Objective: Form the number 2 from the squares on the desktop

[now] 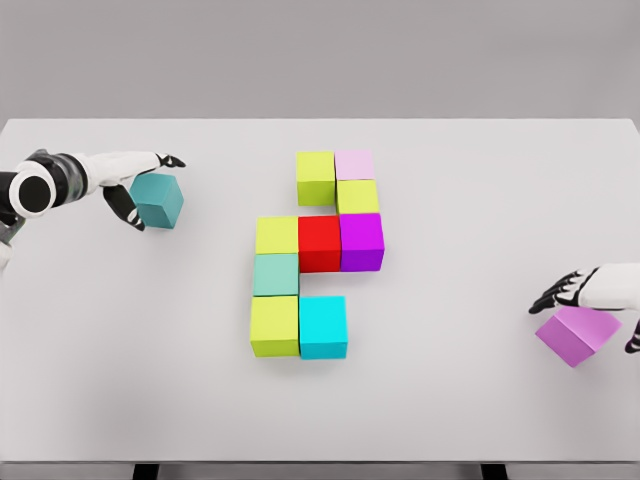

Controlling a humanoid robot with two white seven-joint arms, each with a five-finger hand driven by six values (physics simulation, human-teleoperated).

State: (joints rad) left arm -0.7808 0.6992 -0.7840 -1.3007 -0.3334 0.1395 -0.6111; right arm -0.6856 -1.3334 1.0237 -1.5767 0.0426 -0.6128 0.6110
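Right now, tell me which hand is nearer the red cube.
Left. The left hand, open around the teal cube, sits up-left of the red cube; the right hand, on the purple cube, is farther off, lower right.

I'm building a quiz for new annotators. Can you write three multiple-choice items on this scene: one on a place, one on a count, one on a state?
1. Where does the red cube sit?
A. Between a yellow-green cube and the purple cube
B. Alone at the table's far right
C. On top of the cyan cube

2. How many cubes make up the central cluster?
A. Five
B. Nine
C. Twelve

3. What is the left hand doing?
A. Resting flat and empty
B. Open around the teal cube
C. Pressing on the cluster

Answers:
1 A, the yellow-green cube and purple cube flank it.
2 B, nine touching cubes count out.
3 B, its fingers are open around the teal cube.
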